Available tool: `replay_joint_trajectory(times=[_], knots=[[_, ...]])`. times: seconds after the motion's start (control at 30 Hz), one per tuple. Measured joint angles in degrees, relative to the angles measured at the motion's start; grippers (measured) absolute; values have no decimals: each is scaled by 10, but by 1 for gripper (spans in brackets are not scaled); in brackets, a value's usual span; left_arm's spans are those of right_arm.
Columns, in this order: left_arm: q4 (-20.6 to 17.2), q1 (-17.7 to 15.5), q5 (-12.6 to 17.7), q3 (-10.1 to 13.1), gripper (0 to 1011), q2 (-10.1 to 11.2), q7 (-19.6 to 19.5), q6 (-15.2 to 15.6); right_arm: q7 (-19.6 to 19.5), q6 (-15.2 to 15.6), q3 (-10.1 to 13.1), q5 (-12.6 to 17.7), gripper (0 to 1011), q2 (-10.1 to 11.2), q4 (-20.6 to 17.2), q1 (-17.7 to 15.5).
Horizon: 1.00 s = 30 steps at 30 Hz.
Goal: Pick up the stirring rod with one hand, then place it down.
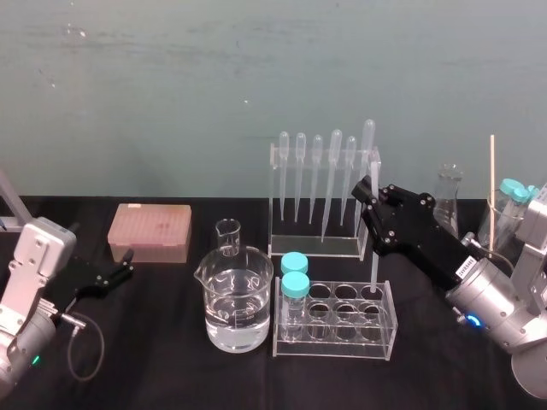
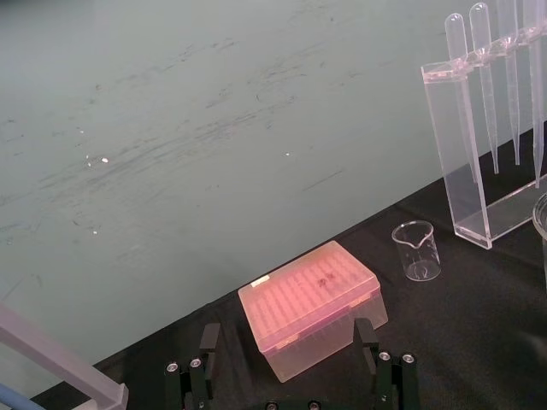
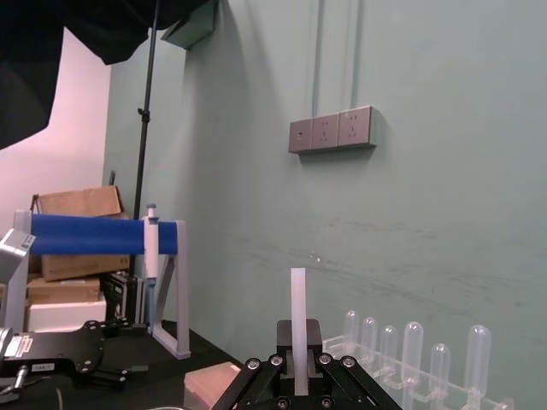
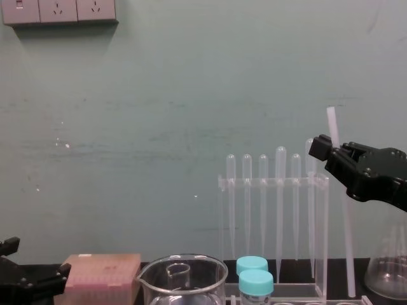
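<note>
The stirring rod (image 1: 373, 265) is a thin whitish stick standing nearly upright, and my right gripper (image 1: 366, 190) is shut on its upper part. In the chest view the stirring rod (image 4: 340, 210) rises above the right gripper (image 4: 321, 149) and runs down just right of the pipette rack. Its lower end reaches the back right hole of the clear test tube rack (image 1: 335, 346). The right wrist view has the stirring rod (image 3: 297, 316) pinched between the fingers of the right gripper (image 3: 297, 380). My left gripper (image 1: 120, 273) stands open at the far left, its fingers (image 2: 209, 342) empty.
A pipette rack (image 1: 325, 196) with several pipettes stands behind the tube rack. A water-filled beaker (image 1: 238, 307), a small beaker (image 1: 227, 237) and a pink tip box (image 1: 149, 231) sit to the left. Two blue-capped tubes (image 1: 295, 286) stand in the tube rack. A flask (image 1: 449, 201) is at the right.
</note>
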Motion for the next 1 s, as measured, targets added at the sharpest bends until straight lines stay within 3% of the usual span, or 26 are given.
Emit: replay_joint_trajectory(times=[0.6,1.0], knots=[[0,0,0,0,1000,0,0,0,18,17,-1,-11,68,17,-2,-7],[0,0,0,0,1000,0,0,0,52,8,-15,1,68,10,37,12]])
